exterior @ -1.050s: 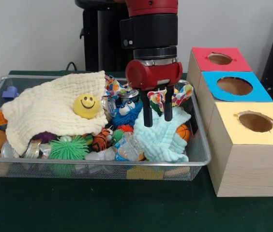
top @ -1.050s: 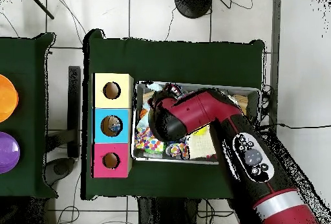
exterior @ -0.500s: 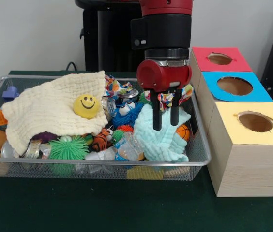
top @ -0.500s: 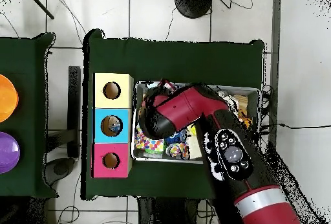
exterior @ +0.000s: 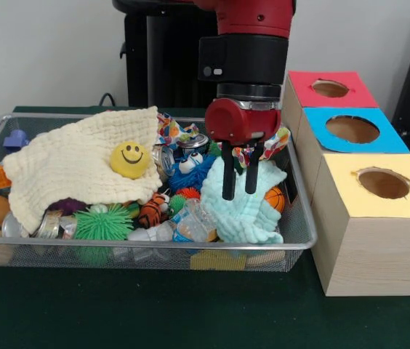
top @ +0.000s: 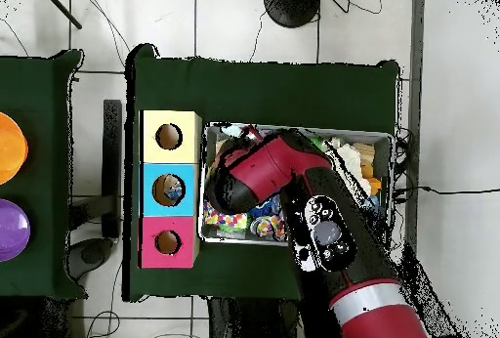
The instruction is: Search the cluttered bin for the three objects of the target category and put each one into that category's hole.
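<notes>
Front view, left to right. A wire bin (exterior: 303, 218) is seen on the green table, full of clutter. At its left a cream cloth (exterior: 67, 167) is spread over other items, and a yellow smiley ball (exterior: 129, 159) rests on it. Under the cloth edge a green spiky ball (exterior: 103, 224) and a small tiger toy (exterior: 150, 210) are seen. In the middle there is a blue furry toy (exterior: 190, 169) w/ big eyes, a can (exterior: 194, 142) behind it, and a crushed plastic bottle (exterior: 190, 222) in front.

The gripper (exterior: 236, 192) hangs over the mint cloth (exterior: 248, 207) in the right part of the bin. Its two black fingers (exterior: 227, 178) are a little apart, nothing is held between them, and the tips are at or just above the cloth folds. A small basketball (exterior: 275, 198) is half hidden beside the cloth, and a colourful patterned fabric (exterior: 274, 142) lies behind.

Right of the bin stand three boxes w/ holes: yellow (exterior: 383, 183) nearest, blue (exterior: 352, 129) in the middle, red (exterior: 329, 89) farthest.

Target category is not stated, so the task's things cannot be named w/ certainty; one object is already in the blue box, the other candidates are in the bin, none is carried.

Risks, as judged: if the cloth is pinched, only one fold may be taken and it may slip out. The cloth may drag the basketball or bottle over the rim. Wire mesh may be hit if the descent is too deep.
</notes>
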You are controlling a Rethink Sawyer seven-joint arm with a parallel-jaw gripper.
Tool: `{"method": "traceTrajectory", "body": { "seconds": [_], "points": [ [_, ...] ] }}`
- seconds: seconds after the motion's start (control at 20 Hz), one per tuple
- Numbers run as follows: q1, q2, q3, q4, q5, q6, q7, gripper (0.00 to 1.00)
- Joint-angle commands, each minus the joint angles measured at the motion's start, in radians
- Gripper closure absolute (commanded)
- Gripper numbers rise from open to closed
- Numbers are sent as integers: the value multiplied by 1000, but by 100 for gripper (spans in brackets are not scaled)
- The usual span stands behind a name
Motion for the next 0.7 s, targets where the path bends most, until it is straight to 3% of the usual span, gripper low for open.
{"method": "traceTrajectory", "body": {
  "seconds": [0.05, 0.7],
  "points": [
    [4, 66, -106, -68, -66, -17, 113, 0],
    [-10, 92, -159, -67, -6, 11, 85, 0]
  ]
}}
